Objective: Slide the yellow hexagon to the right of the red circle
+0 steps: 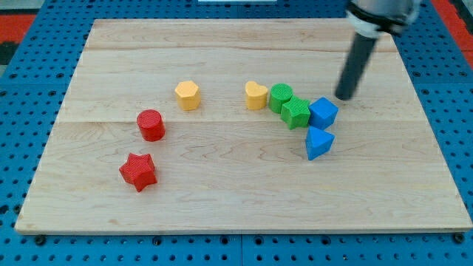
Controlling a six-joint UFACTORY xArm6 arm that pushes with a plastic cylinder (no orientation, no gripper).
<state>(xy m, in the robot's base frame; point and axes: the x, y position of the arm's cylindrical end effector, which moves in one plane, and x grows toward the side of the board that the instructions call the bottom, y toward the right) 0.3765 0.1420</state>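
Note:
The yellow hexagon [188, 94] lies on the wooden board, up and to the right of the red circle [151, 124], a short gap between them. My tip [344, 97] rests on the board at the view's right, just up and right of a blue block [323, 112], far to the right of the yellow hexagon. The rod slants up toward the view's top right corner.
A red star [138, 171] lies below the red circle. A yellow heart [256, 95], a green round block [280, 97], a green block [296, 112] and two blue blocks, the lower one [318, 142], cluster right of centre. The board's edge [244, 228] meets a blue frame.

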